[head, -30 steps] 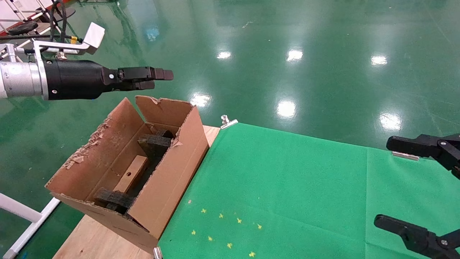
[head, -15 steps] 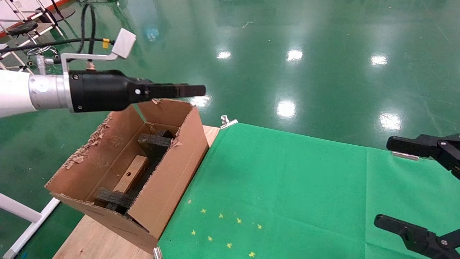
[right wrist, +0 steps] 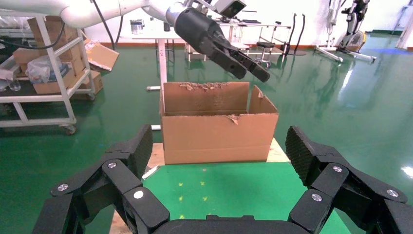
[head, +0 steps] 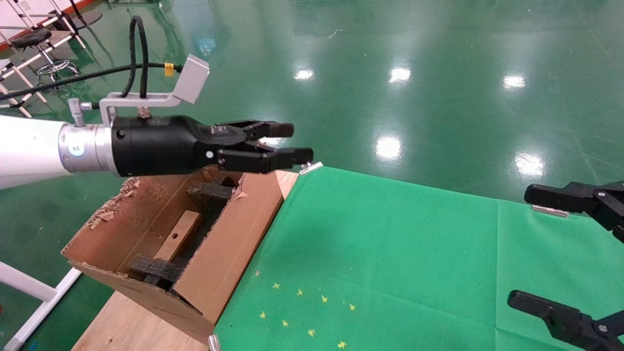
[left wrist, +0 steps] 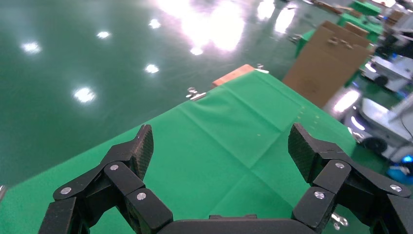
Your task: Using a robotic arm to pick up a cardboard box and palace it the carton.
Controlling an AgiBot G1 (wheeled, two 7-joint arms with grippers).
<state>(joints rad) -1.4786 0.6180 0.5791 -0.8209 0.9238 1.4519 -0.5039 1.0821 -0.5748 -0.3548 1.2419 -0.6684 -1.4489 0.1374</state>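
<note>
Cardboard first: on my head view one carton [head: 204, 243] sits at the tabletop's [head: 390, 253] left edge, one cardboard box [head: 179, 235] lying inside between two black inserts [head: 210, 194]. My left hand [head: 285, 145] hovers above it, spread, empty. Left wrist view: fingers [left wrist: 139, 148] apart over green cloth. Right wrist view: right hand [right wrist: 221, 151] spread, facing the carton.

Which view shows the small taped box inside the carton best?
The head view: the cardboard box lies inside the carton, its round hole visible. The right wrist view shows only the carton's outer wall and upper inner walls; the left wrist view shows neither.
</note>
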